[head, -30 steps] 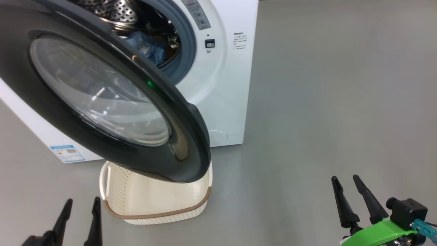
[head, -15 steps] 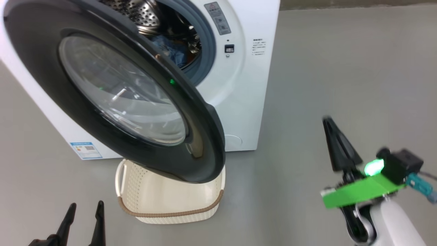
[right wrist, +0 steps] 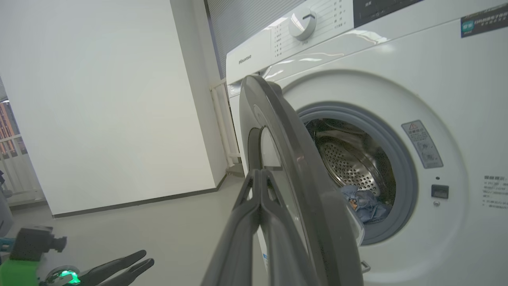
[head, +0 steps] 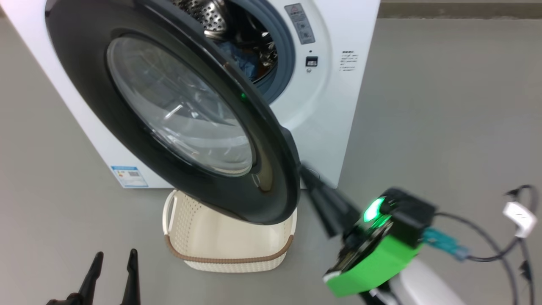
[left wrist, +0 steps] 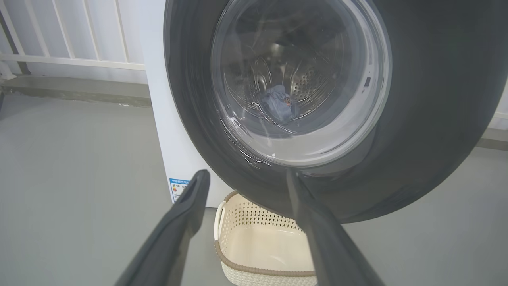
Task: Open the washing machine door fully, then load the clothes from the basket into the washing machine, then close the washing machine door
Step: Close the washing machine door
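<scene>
Clothes point(right wrist: 363, 202) lie in the drum point(right wrist: 349, 167), and the basket point(head: 230, 258) at six o'clock looks empty, so loading seems done. The washing machine door point(head: 80, 97) stands open, yet to close. My right claw point(head: 308, 177) is pinched shut by its four o'clock edge, my left claw point(head: 116, 254) wide.

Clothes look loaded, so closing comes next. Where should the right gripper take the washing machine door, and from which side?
Probably the free edge of the washing machine door, the black rim above the basket, farthest from the hinged side. Come round from the robot's right onto its outer face: the right gripper, jaws shut, is beside it, suiting a push.
</scene>
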{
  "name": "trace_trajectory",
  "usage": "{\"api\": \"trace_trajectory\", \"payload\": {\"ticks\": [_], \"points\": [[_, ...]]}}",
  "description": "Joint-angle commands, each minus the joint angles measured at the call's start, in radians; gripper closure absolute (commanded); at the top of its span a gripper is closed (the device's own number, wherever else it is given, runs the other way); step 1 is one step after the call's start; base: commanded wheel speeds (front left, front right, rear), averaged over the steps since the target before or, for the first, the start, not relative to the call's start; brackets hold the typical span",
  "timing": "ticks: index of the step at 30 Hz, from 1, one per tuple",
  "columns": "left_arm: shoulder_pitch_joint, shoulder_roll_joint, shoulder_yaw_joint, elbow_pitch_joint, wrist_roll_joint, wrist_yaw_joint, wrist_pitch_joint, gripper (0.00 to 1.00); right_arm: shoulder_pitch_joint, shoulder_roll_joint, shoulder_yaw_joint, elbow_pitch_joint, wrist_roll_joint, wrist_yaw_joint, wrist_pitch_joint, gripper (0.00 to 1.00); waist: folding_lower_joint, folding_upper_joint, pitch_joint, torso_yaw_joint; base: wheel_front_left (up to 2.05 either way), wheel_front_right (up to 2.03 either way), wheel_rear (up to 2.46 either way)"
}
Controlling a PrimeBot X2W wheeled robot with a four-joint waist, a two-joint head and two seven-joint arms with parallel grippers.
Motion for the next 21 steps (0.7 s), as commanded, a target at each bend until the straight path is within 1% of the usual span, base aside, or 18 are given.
{"api": "trace_trajectory", "payload": {"ticks": [1,5,9,15,21], "points": [[-0.018,0.003,0.029,-0.03,-0.004,-0.003,-0.006,0.0,-0.018,0.006,0.042,-0.001,0.012,0.002,-0.005,1.0,0.0,0.0,0.011,0.013,0.0,0.0,0.0],[-0.034,-0.004,0.022,-0.031,-0.003,-0.003,-0.006,0.0,-0.013,0.006,0.117,0.101,0.042,0.002,-0.005,1.0,0.0,0.0,0.033,0.031,0.0,0.0,0.0],[-0.053,-0.012,0.017,-0.029,-0.005,-0.003,-0.006,0.0,-0.035,0.01,0.156,0.199,0.069,0.002,-0.005,1.0,0.0,0.0,0.063,0.045,0.0,0.0,0.0],[-0.087,-0.019,0.009,-0.024,-0.008,-0.003,-0.006,0.0,-0.104,0.022,0.141,0.288,0.091,0.002,-0.005,1.0,0.0,0.0,0.102,0.058,0.0,0.0,0.0],[-0.107,-0.023,0.005,-0.018,-0.007,-0.003,-0.006,0.0,-0.15,0.035,0.105,0.328,0.096,0.002,-0.005,1.0,0.0,0.0,0.12,0.068,0.0,0.0,0.0]]}}
